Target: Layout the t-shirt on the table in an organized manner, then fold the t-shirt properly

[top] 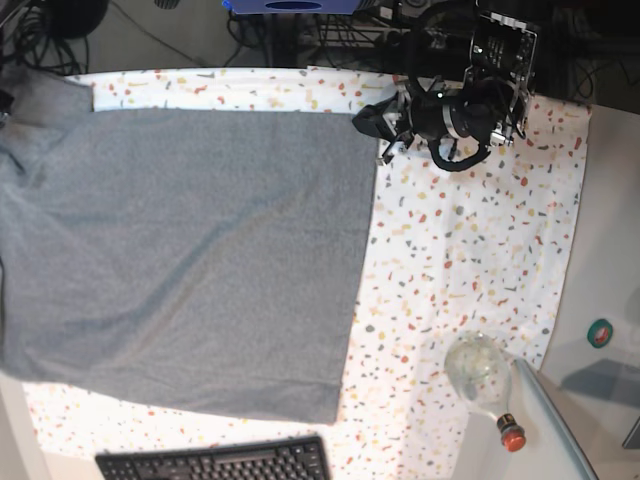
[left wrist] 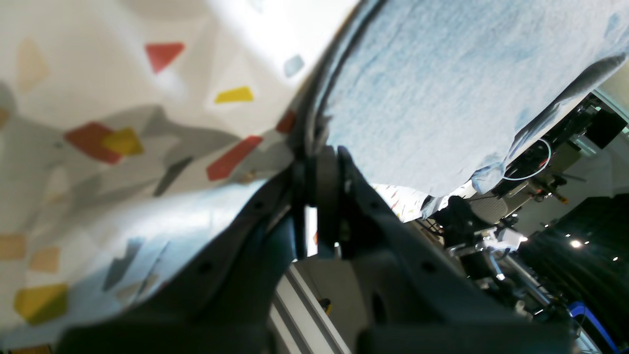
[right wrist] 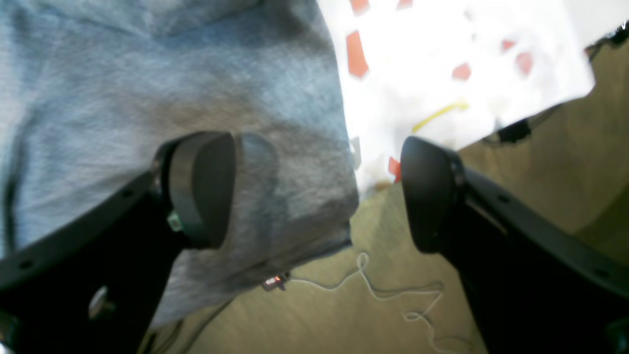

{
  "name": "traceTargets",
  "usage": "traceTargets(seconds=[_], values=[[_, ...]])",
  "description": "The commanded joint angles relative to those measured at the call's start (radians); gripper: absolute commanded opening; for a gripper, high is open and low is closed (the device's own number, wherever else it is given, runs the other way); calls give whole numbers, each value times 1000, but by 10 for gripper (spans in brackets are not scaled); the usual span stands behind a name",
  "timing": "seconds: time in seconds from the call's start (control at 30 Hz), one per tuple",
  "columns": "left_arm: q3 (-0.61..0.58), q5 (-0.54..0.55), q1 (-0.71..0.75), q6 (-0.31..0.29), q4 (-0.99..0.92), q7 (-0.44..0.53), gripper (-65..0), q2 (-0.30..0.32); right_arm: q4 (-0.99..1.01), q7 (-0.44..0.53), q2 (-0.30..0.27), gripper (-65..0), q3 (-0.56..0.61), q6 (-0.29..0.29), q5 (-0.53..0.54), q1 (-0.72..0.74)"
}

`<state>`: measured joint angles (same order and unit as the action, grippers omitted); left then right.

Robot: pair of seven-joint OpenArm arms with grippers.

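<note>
The grey t-shirt (top: 190,250) lies spread flat over the left and middle of the speckled table (top: 470,250). Its straight edge runs down the middle of the table. My left gripper (top: 378,128) is at the shirt's far right corner. In the left wrist view it (left wrist: 314,167) is shut on the t-shirt's (left wrist: 442,73) edge, right above the table (left wrist: 123,98). My right gripper (right wrist: 317,191) is open at another edge of the t-shirt (right wrist: 147,73), where the table (right wrist: 417,49) ends. One finger (right wrist: 201,187) is over the cloth, the other (right wrist: 432,196) over the floor. It holds nothing.
A black keyboard (top: 215,462) lies at the near edge. A clear bottle (top: 485,375) with a red cap lies at the near right, beside the plain white ledge (top: 600,280) that carries a green tape roll (top: 600,332). Cables lie on the floor (right wrist: 383,290).
</note>
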<state>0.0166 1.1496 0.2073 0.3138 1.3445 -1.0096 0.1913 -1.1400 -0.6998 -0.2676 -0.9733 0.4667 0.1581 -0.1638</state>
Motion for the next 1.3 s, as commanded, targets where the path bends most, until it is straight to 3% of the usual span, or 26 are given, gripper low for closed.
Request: traceTargets(seconds=[0.0,0.13,0.37,0.67,0.93,1.0,1.17,1.27], values=[[4,-3,-6,5,14,-1,-650,9,1,27,-28,-155,15,0,13,10],[4,-3,-7,5,14,-1,-650,9,54,99,-29,-155,58,-1,13,23],[6,-3,-2,5,17,1,-650,49,99,107,-31,-155,52,-6,11,36],[3,-3,-1,5,79,1,-650,49,113,107,-54,-155,52,-9,8,36],[4,-3,-7,5,71,1,-650,47,127,98,-32,-159,63,-1,8,27],[4,-3,-9,5,71,1,-650,47,114,98,-9,-203,64,-1,8,10],[4,-3,-10,5,71,1,-650,49,79,98,20,-401,63,-1,8,-18],[4,-3,-10,5,77,1,-650,50,65,98,21,-602,53,-1,13,-18]])
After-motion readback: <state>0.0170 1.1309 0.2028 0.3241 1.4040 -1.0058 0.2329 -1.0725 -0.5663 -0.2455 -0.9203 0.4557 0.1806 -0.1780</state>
